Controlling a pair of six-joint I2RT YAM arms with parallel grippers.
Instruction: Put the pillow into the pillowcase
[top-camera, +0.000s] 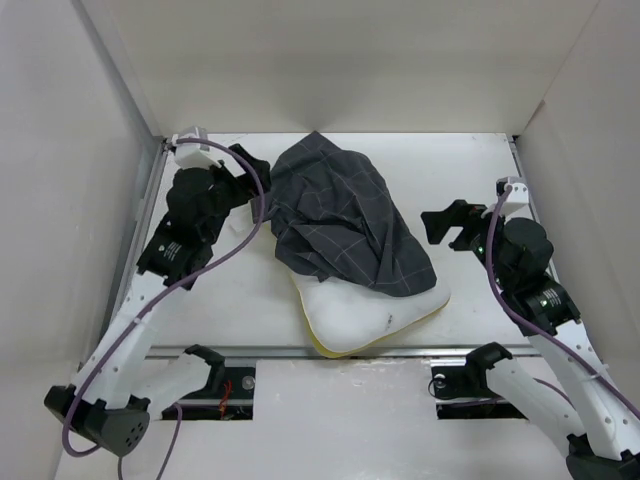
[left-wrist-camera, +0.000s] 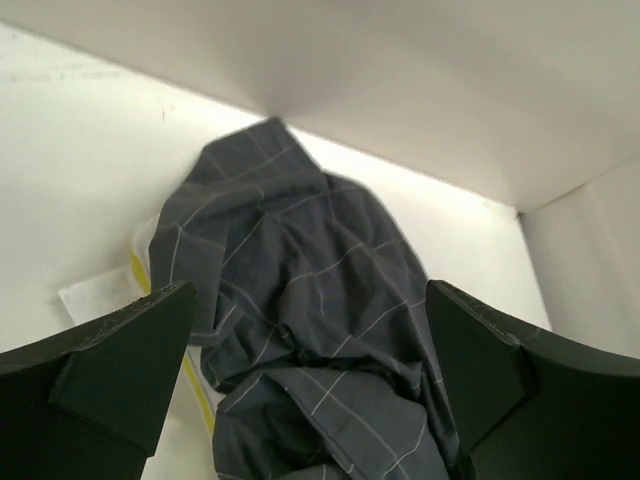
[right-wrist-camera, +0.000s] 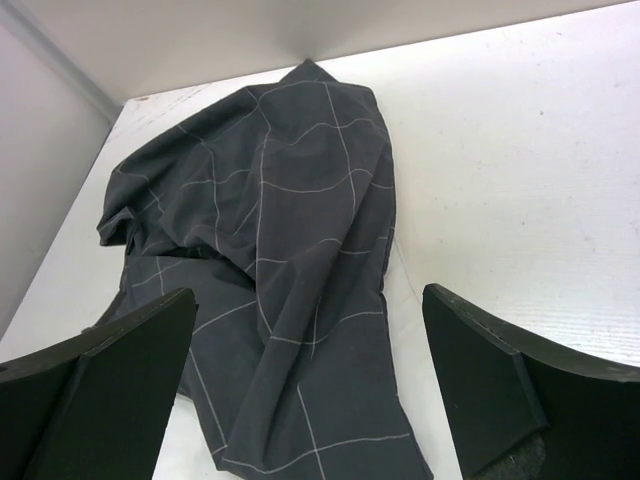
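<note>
Left jaws: gaping wide and gripping nothing; held well above the pillowcase's level.
Right jaws: also gaping wide and gripping nothing; sitting apart from the cloth.
Pillowcase: lying rumpled on the surface (top-camera: 480, 170); showing straight ahead of the left jaws, filling the gap between them; lying ahead of the right jaws too, more toward their left finger.
Pillow (top-camera: 365, 315): lying under or inside the pillowcase, I cannot tell which; its uncovered end is sticking out, nearer the arm bases than either jaws; a yellow edge is peeking out beside the left jaws' left finger.
</note>
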